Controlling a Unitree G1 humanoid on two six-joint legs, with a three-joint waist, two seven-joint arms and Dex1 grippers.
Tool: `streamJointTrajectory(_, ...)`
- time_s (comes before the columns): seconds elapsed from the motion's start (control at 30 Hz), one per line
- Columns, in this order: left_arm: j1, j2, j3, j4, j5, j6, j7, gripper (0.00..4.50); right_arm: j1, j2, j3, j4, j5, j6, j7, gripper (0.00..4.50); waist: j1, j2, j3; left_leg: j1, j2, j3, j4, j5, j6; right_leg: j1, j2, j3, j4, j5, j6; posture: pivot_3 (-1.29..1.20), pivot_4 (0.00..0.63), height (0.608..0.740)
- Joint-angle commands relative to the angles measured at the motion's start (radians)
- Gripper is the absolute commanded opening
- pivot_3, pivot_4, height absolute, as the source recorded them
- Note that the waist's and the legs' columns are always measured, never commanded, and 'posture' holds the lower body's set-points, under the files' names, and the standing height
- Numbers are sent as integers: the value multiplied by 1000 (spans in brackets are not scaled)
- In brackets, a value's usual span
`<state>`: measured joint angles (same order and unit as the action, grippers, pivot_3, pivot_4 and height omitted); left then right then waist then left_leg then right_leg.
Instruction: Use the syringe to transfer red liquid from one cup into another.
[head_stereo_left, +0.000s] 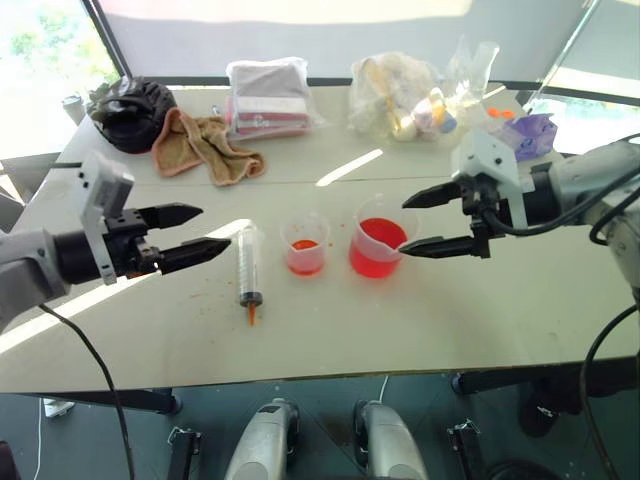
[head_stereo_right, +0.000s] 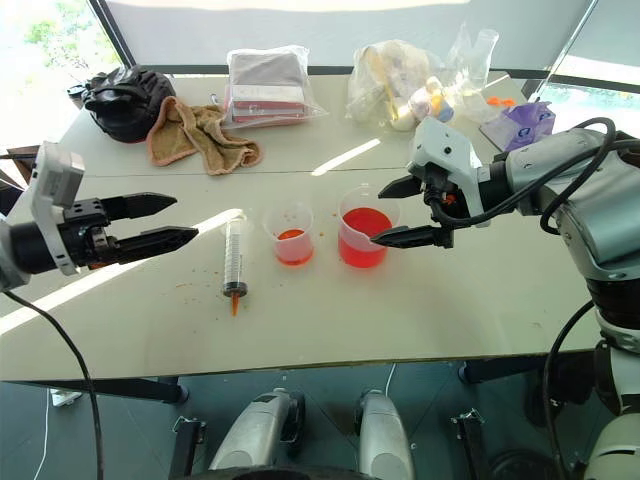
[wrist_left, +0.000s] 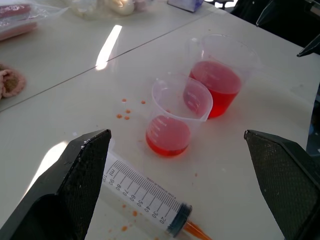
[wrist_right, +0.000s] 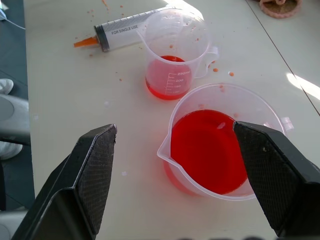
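A white table (head_stereo_left: 520, 310) holds the things. The syringe (head_stereo_left: 248, 268) lies flat near the middle of the table, closer to the front edge than the back edge. Its orange tip points toward the front edge and its white plunger points toward the back. Nothing holds it. Small orange drops dot the table around it.

Just to the right of the syringe stands the smaller cup (head_stereo_left: 305, 244). It has a little red liquid (head_stereo_left: 304, 246) at the bottom. Just beside it, farther right, stands the larger beaker (head_stereo_left: 382, 238) with a pour spout. It holds more red liquid, about half full. The 2 cups stand close together but I cannot tell if they touch.

The left gripper (head_stereo_left: 200, 232) hangs in the air over the left part of the table, pointing toward the syringe. Its 2 black fingers are wide apart and hold nothing. One fingertip reaches just beside the syringe's plunger end in the head view.

The right gripper (head_stereo_left: 425, 222) hangs over the right side of the beaker. Its 2 fingers are also spread apart, 1 above and 1 below, and hold nothing.

Along the back edge sit a black bag (head_stereo_left: 130, 112), a pink-brown towel (head_stereo_left: 200, 146), a clear bag of cloths (head_stereo_left: 268, 97) and a clear bag of small toys (head_stereo_left: 405, 95).
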<state>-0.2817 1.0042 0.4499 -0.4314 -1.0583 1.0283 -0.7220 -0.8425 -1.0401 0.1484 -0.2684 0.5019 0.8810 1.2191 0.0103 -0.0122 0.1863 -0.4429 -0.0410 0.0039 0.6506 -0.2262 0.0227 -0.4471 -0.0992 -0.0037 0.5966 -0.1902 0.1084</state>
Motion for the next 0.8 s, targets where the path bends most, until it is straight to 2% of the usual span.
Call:
streamJointTrajectory(0.03, -15, 7, 4, -6, -17, 7, 9, 4446, -15, -4, -26, -13, -4, -12, -2, 3910, 0, 0, 0, 0, 0, 0, 0, 0, 0, 0, 0, 0, 0, 0, 0, 0, 150, 740)
streamJointTrajectory(0.33, -11, -9, 2, -24, -8, -3, 26, 4446, -29, 4, -22, 0, -14, -21, -4, 3910, 0, 0, 0, 0, 0, 0, 0, 0, 0, 0, 0, 0, 0, 0, 0, 0, 150, 740)
streamJointTrajectory(0.43, -14, 22, -53, -42, 44, 5, 40, 4446, -35, 6, -17, 4, -20, -24, -5, 3910, 0, 0, 0, 0, 0, 0, 0, 0, 0, 0, 1, 0, 0, 0, 0, 0, 150, 740)
streamJointTrajectory(0.6, -77, -25, -66, -16, 31, 28, 138, 4446, -41, 10, -13, 6, -26, -24, -3, 3910, 1, 0, 0, 0, 0, 0, 1, 0, 0, 1, 1, 0, 1, 0, 0, 0, 150, 740)
streamJointTrajectory(0.7, -330, -128, -187, 59, 128, 209, 451, 4446, -48, 8, -12, 3, -37, -27, -6, 3910, 9, -1, 1, 1, 0, -1, 3, 0, 0, 3, 2, -2, 1, 0, 1, 0, 150, 740)
streamJointTrajectory(0.8, -567, -276, -171, 270, 214, 512, 630, 4446, -50, 8, -14, 1, -40, -26, -6, 3910, 19, -1, 0, 1, 0, -4, 10, 1, 0, 6, 5, -3, 3, 3, 5, 0, 150, 740)
